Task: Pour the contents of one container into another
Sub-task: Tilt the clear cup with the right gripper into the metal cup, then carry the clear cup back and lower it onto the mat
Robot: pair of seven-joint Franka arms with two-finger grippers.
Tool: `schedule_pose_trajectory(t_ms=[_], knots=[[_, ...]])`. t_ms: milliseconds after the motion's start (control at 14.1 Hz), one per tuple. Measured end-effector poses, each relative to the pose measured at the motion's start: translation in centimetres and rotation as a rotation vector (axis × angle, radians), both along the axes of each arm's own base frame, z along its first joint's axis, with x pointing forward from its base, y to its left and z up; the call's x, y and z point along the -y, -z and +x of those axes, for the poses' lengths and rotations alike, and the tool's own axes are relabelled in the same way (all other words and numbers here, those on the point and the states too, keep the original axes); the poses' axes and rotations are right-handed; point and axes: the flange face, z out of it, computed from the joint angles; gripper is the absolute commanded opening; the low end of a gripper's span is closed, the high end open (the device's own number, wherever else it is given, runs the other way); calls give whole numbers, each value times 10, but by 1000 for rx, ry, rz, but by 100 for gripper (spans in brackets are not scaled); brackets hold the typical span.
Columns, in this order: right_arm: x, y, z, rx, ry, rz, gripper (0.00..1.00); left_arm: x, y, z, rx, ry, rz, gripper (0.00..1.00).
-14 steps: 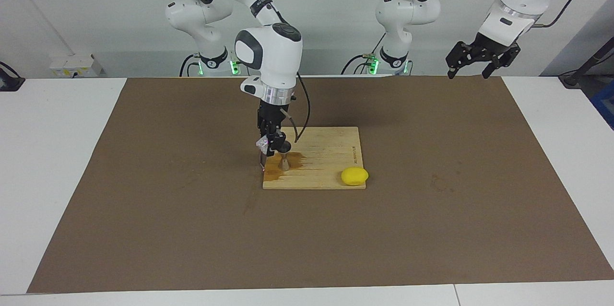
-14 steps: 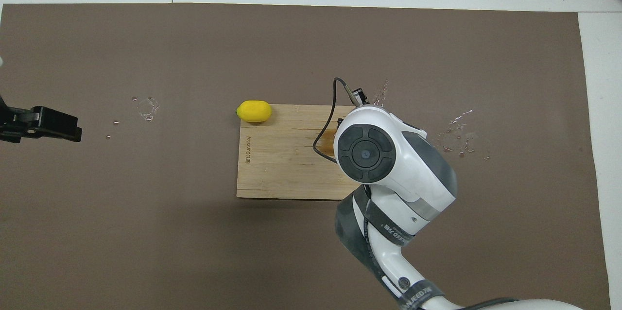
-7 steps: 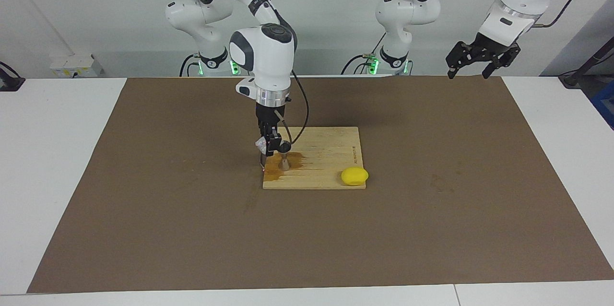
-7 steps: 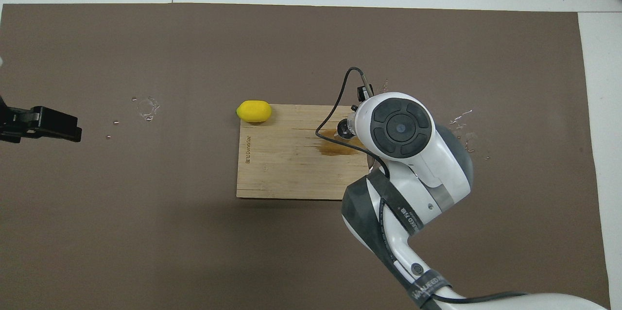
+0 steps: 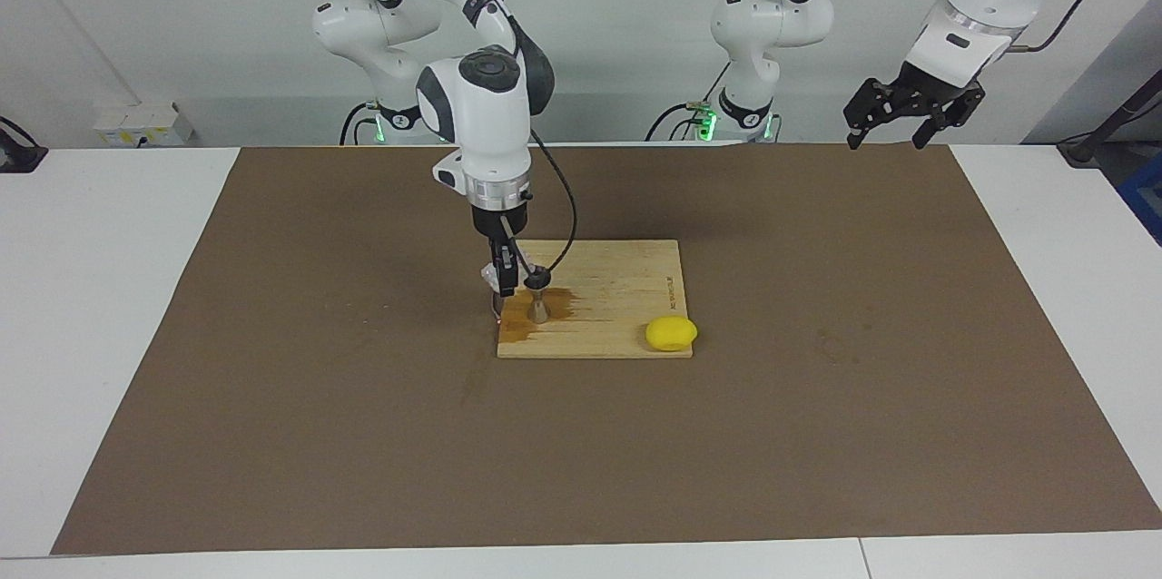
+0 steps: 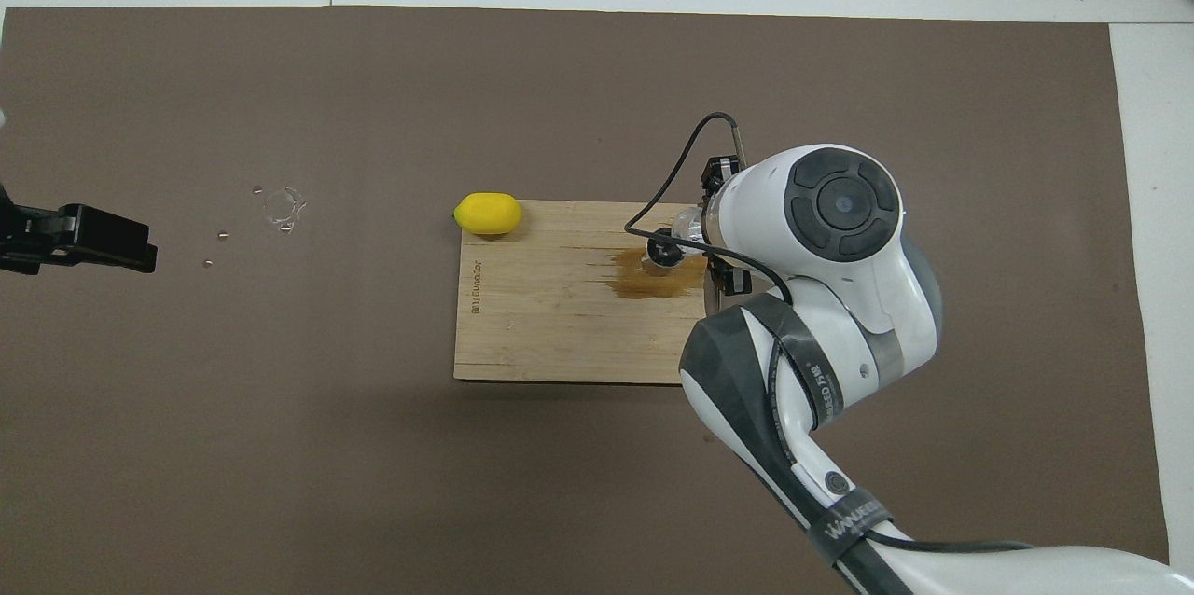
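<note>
The right claw [image 5: 501,281], clenched on the tilted clear cup [image 5: 493,273], hangs over the wet cutting board [image 5: 626,289] with the upright jigger [image 5: 538,299] touching-close at its three o'clock in the facing view, while the released left claw [image 5: 910,114] waits well apart.

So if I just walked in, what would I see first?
Probably the right gripper, shut on a tipped clear cup just above a little steel jigger on the wooden board, with a brown wet stain spread around the jigger. Next, the bright yellow lemon at the board's corner farthest from the robots, toward the left arm's end. The left gripper waits open, high over that end of the mat.
</note>
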Motion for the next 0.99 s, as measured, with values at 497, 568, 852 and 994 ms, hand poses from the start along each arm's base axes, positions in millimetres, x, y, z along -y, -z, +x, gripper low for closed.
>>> schedule_pose_trajectory(t_ms=[497, 568, 852, 994], knots=[[38, 6, 15, -89, 157, 196, 0, 0, 0, 0, 0, 0, 0, 100], [53, 8, 20, -105, 193, 241, 0, 0, 0, 0, 0, 0, 0, 100], [133, 34, 31, -142, 267, 412, 0, 0, 0, 0, 0, 0, 0, 100], [180, 55, 29, -138, 245, 465, 0, 0, 0, 0, 0, 0, 0, 100]])
